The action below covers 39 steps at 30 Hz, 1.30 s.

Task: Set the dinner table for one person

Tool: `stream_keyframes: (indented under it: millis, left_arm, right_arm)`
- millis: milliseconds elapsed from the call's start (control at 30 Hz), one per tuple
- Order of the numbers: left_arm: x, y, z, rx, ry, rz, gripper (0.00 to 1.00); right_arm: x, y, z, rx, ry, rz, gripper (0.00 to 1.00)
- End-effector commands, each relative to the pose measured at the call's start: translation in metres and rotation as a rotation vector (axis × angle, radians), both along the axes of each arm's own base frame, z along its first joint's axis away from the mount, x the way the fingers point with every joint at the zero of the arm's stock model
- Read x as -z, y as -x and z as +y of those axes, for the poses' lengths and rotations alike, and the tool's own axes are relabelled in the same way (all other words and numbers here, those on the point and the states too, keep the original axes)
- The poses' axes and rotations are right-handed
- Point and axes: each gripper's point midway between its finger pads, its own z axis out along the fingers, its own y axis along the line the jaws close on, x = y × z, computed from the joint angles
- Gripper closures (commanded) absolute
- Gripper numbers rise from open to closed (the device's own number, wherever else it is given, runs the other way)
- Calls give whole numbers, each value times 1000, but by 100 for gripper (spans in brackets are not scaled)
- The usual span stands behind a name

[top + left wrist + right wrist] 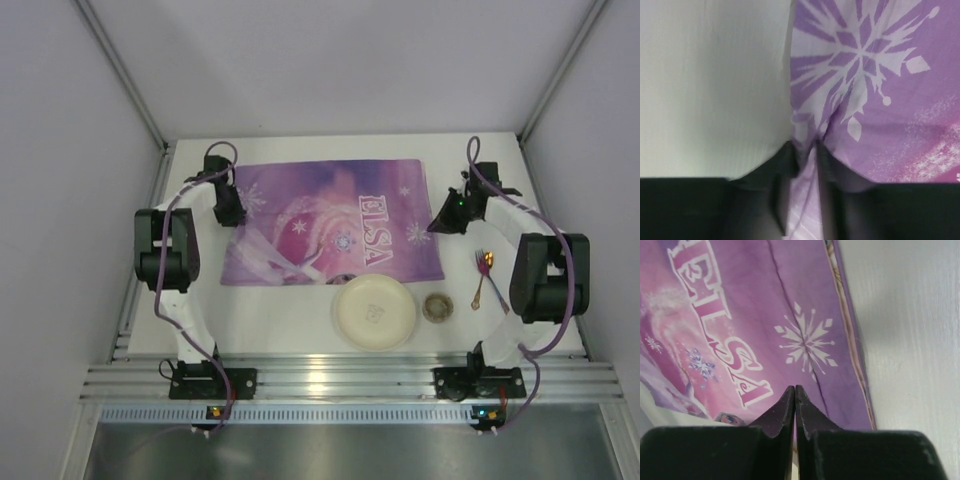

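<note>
The white dinner table carries a purple snowflake "ELSA" placemat at its middle. My left gripper is at the mat's left edge. In the left wrist view the gripper is partly open around a raised fold of the placemat. My right gripper is over the mat's right edge. In the right wrist view it is shut and empty just above the placemat. A cream plate overlaps the mat's near edge.
A small round brown cup stands right of the plate. A fork and a spoon lie further right, close to the right arm. Grey walls enclose the table on three sides. A metal rail runs along the near edge.
</note>
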Motion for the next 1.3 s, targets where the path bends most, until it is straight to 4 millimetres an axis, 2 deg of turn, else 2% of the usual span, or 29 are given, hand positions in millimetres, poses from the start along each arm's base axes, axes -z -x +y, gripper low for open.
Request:
stream_keyframes:
  millis: [0,33,67,100,200,300,333,367,400,433,467,500,533,567,600,633,667,700,767,800,1000,1133,1167,1200,1267]
  left_arm:
    - [-28,24,0,-38,-1,51,63]
    - [-41,23,8,-78,-37,34,48]
    - [-56,24,8,-111,-29,16,12]
    - [-84,24,7,-121,-21,-40,2]
    - [-127,29,-9,-98,17,-147,2]
    - [-140,44,-58,40,43,-198,2]
    - [-139,57,-95,147,75,-196,2]
    - [-143,68,-120,234,122,-209,2]
    - [-127,86,-140,304,158,-171,3]
    - [-125,102,-176,412,210,-177,4]
    - [-109,125,-194,470,258,-127,4]
    - [-103,139,-209,520,289,-111,5]
    - [-101,156,-234,587,317,-110,5]
    - [-90,170,-241,612,317,-84,6]
    - [-85,180,-248,638,317,-71,6]
    - [-82,194,-262,680,316,-59,6]
    - [-74,201,-264,688,302,-42,6]
    - [-70,211,-271,713,302,-31,6]
    - [-62,218,-278,729,301,-12,8]
    - [-58,222,-281,740,297,-4,9]
    - [-35,241,-302,802,298,50,17]
    - [-11,248,-300,806,218,98,28]
    - [-1,248,-298,796,195,119,32]
    - [2,248,-297,793,191,128,43]
    - [5,248,-300,796,195,136,59]
  right_arm:
    - [-27,-27,18,-27,-31,-100,100]
    - [-26,-28,21,-33,-33,-97,100]
    - [-29,-32,24,-42,-40,-104,100]
    - [-29,-33,25,-48,-40,-105,100]
    - [-29,-34,31,-57,-41,-99,100]
    - [-34,-31,38,-70,-41,-109,100]
    - [-35,-29,37,-67,-40,-107,100]
    - [-33,-25,37,-68,-36,-100,100]
    - [-32,-22,35,-62,-33,-93,99]
    - [-35,-17,34,-59,-25,-94,98]
    - [-31,-11,33,-55,-20,-80,97]
    - [-36,-8,32,-48,-15,-86,96]
    - [-30,2,28,-42,0,-60,96]
    - [-30,6,27,-33,3,-56,94]
    - [-36,10,26,-29,10,-66,86]
    - [-33,18,22,-17,25,-48,79]
    - [-35,22,21,-13,30,-46,72]
    - [-43,28,19,-6,36,-62,59]
    - [-44,38,15,7,53,-58,50]
    - [-52,42,14,12,56,-81,42]
    - [-64,71,8,33,73,-98,39]
    - [-60,90,2,45,94,-84,39]
    - [-59,93,1,46,101,-84,39]
    - [-64,96,-1,49,107,-100,39]
    - [-61,104,-5,51,126,-92,39]
